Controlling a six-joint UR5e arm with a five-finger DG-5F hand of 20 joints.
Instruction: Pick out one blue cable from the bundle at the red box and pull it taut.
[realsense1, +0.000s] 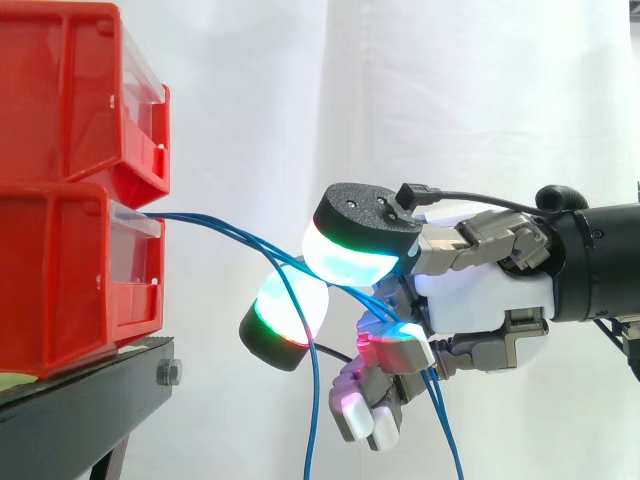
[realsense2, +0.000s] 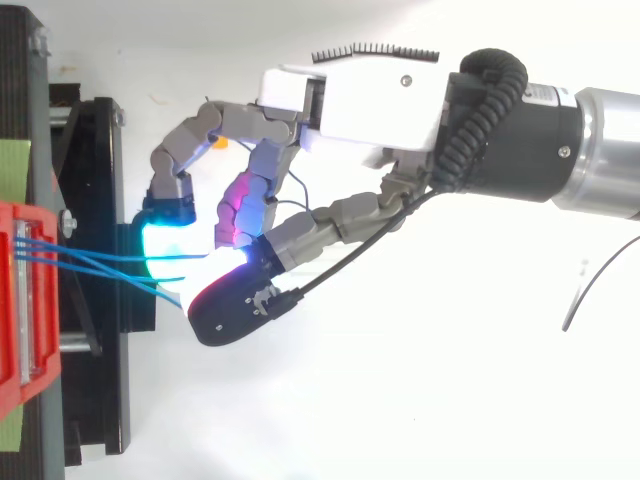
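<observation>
1. Red boxes (realsense1: 60, 280), left of frame: blue cables (realsense1: 225, 230) are leaving the lower box's front and running right to the hand.
2. Hand (realsense1: 480, 290), centre: its curled fingers are pinching several cables, seemingly none singled out.
3. The cables are sagging slightly, so separating and tautening are apparently still to do.

At frame left, stacked red plastic bins (realsense1: 70, 200) are sitting on a black stand (realsense1: 70, 420); thin blue cables (realsense1: 200, 220) are running right into my hand (realsense1: 480, 295).
</observation>
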